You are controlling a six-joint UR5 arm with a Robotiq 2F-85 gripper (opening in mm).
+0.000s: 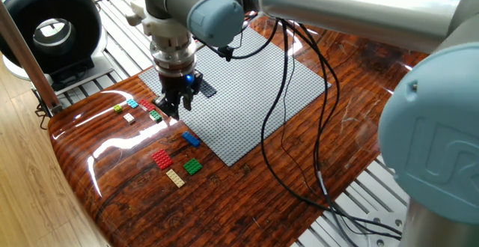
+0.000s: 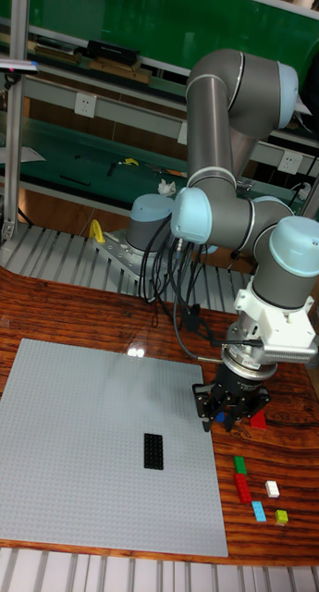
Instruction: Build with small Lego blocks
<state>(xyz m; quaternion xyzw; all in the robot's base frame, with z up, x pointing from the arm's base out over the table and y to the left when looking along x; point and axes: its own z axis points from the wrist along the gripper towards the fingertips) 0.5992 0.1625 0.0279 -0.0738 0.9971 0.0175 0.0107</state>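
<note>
The arm point(image 2: 224, 120) is being seen as silver-grey tubes joined by rounded joints with pale blue caps point(image 1: 217, 15), one cap being embossed with the maker's logo. Black cables point(image 1: 281, 90) are being trailed along it, and a blue light is being shown above the black end effector point(image 1: 174, 106).

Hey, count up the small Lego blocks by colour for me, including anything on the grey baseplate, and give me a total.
Red blocks: 2
Green blocks: 2
Blue block: 1
Light blue block: 1
Yellow-green block: 1
White block: 1
Tan block: 1
Dark block, on the baseplate: 1
Total: 10
</note>
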